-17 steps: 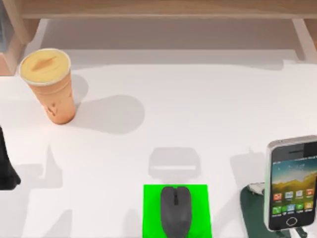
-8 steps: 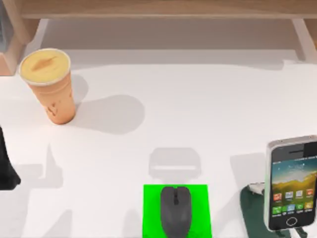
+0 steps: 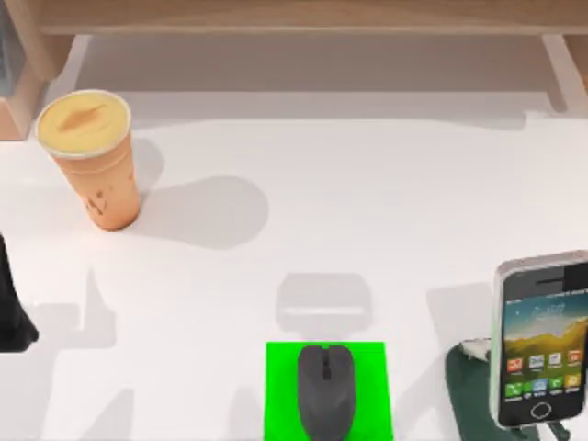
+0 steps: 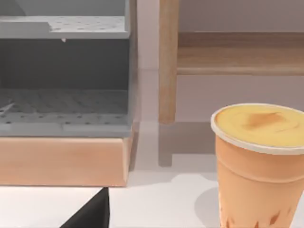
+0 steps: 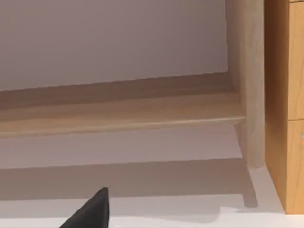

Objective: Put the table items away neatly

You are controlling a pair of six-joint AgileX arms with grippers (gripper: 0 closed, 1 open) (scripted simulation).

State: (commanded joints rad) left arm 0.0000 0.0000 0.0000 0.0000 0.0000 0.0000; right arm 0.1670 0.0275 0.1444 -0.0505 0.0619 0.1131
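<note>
An orange cup [image 3: 89, 161] with a yellow lid stands upright at the back left of the white table [image 3: 367, 202]; the left wrist view sees the cup [image 4: 259, 161] close by. A dark grey mouse [image 3: 324, 390] lies on the bright green pad [image 3: 280, 395] at the front middle. At the front right, the smartphone [image 3: 542, 340] leans screen-up on the dark green stand [image 3: 469, 386]. My left arm [image 3: 9, 308] sits at the table's left edge, well in front of the cup. A black part of my left gripper [image 4: 90, 216] and of my right gripper [image 5: 90, 211] shows in each wrist view.
A pale wooden shelf [image 3: 294, 18] runs along the back of the table. A grey perforated rack [image 4: 64, 71] on a wooden base stands at the back left, beside a wooden post [image 4: 168, 61]. A wooden cabinet side [image 5: 285, 104] rises at the back right.
</note>
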